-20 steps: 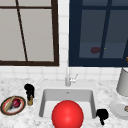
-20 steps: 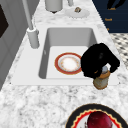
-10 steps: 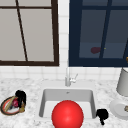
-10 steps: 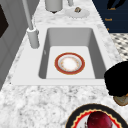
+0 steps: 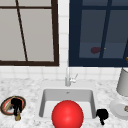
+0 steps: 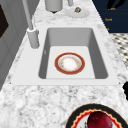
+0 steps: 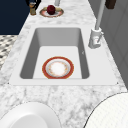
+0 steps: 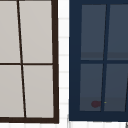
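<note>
While the left hand (image 5: 16, 104) hovers in front of the dark-rimmed plate (image 5: 5, 103) — fingers' state unclear — the right hand (image 5: 102, 115) hangs beside the sink (image 5: 45, 97), fingers curled, holding nothing.

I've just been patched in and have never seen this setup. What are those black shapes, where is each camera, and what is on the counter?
The black shapes are the robot: two floating hands with no arms. The front view faces the sink; there the left hand hangs in front of a dark-rimmed plate on the left counter, touching a brownish thing whose nature I cannot tell. The right hand hovers at the sink's right edge, near a white plate. A big red ball shows in front. The two side views look along the sink: a red-rimmed plate lies in the basin, and the dark-rimmed plate carries a dark red fruit. The upper view shows the windows.
</note>
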Controlling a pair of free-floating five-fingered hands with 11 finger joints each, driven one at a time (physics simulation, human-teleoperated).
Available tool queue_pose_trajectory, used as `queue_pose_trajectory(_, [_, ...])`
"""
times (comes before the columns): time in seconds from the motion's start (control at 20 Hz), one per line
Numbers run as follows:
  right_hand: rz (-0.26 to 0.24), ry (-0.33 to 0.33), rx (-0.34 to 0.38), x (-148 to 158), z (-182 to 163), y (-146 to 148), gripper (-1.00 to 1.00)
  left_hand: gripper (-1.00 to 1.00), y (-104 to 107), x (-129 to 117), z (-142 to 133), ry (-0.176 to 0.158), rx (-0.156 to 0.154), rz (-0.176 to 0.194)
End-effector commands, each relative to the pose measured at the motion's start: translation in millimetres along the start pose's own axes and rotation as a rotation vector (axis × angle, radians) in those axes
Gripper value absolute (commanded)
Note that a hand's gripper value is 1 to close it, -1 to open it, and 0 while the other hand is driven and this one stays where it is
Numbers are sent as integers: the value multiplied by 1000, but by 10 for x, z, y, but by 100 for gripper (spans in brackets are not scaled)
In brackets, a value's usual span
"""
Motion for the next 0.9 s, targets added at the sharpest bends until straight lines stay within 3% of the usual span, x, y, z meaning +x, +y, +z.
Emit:
queue_pose_trajectory(0.0, [0, 0, 0, 0, 0, 0, 0, 100, -94, 16, 94, 1, 1, 10])
queue_pose_trajectory(0.25, [0, 0, 0, 0, 0, 0, 0, 100, -144, -121, 227, -7, 1, -24])
queue_pose_trajectory(0.5, [0, 0, 0, 0, 0, 0, 0, 100, -300, -362, 366, -18, 7, -22])
queue_pose_trajectory(0.65, [0, 0, 0, 0, 0, 0, 0, 100, -265, -349, 398, -46, 15, -83])
queue_pose_trajectory(0.85, [0, 0, 0, 0, 0, 0, 0, 100, -252, -320, 437, -68, 23, -107])
